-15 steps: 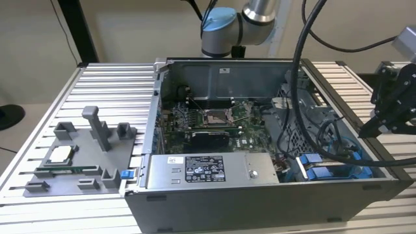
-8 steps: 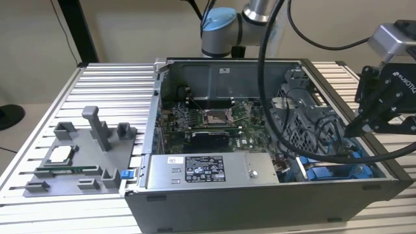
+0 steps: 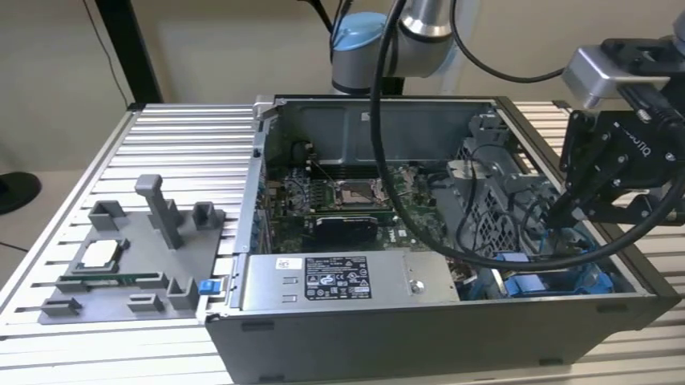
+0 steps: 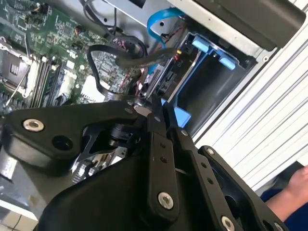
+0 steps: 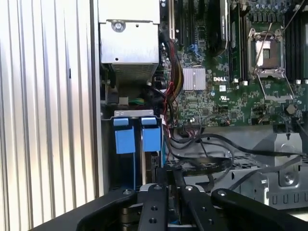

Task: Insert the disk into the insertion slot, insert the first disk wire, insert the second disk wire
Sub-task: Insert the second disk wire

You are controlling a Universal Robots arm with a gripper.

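Note:
The insertion slot (image 5: 137, 139), a grey bay with bright blue tabs, sits at the open computer case's near corner on the exterior view's right (image 3: 541, 282); it also appears in the second wrist view (image 4: 211, 57). Whether the disk sits inside it I cannot tell. My black gripper (image 3: 561, 215) hangs above the case just behind that bay, pointing down. In both wrist views its fingers (image 4: 155, 144) lie pressed together, the gripper (image 5: 172, 185) shut, and I can make out nothing between them. Black wires (image 5: 207, 156) loop right beside the tips, next to the slot's inner end.
The grey labelled power-supply box (image 3: 326, 281) fills the case's front. The motherboard (image 3: 342, 196) lies behind it, with a perforated metal cage (image 3: 487, 184) beside it. A grey fixture (image 3: 134, 257) with small parts sits on the slatted table. A person's hand (image 4: 294, 187) is near the table edge.

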